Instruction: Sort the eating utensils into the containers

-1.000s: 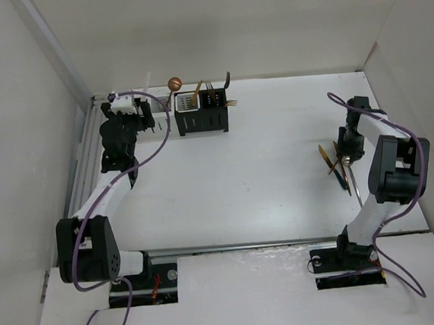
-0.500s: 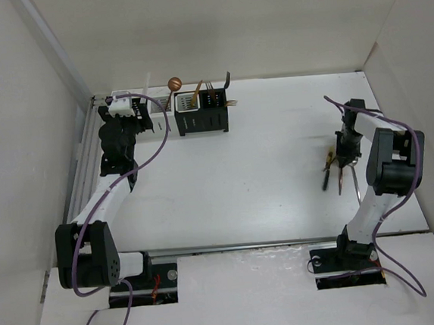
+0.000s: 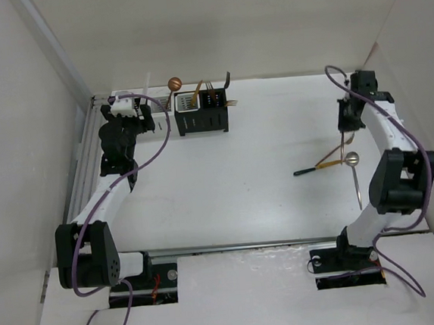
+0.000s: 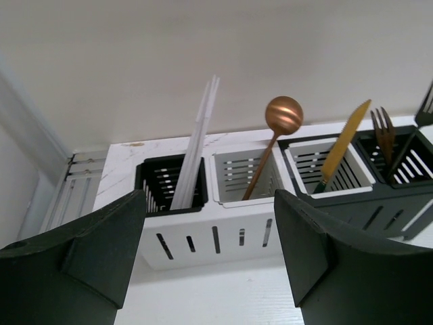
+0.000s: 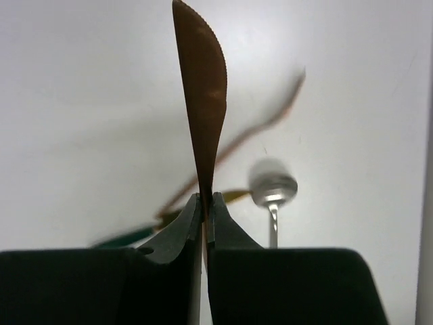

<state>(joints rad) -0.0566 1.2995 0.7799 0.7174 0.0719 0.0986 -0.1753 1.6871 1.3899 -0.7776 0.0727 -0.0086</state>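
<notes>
My right gripper (image 5: pixel 206 200) is shut on a copper-brown knife (image 5: pixel 201 101), whose serrated blade points up out of the jaws. In the top view that gripper (image 3: pixel 345 125) hangs above the table at the right. Below it lie a silver spoon (image 3: pixel 352 167), (image 5: pixel 272 184) and a dark-handled gold utensil (image 3: pixel 316 167). My left gripper (image 4: pixel 210 203), (image 3: pixel 131 109) stands open just in front of the containers (image 4: pixel 203 233). The black one (image 4: pixel 154 181) holds white sticks (image 4: pixel 197 139). A white one holds a copper spoon (image 4: pixel 283 114), another a gold knife (image 4: pixel 344 144), and the far black one forks (image 4: pixel 383 128).
The containers (image 3: pixel 201 112) stand at the back left of the white table, near the rear wall. Side walls close in on both sides, and the right one is near my right arm. Purple cables loop along both arms.
My right gripper has shut on the knife and carried it up and toward the back. The utensils left on the table have shifted and spread out. The left arm has barely moved.
</notes>
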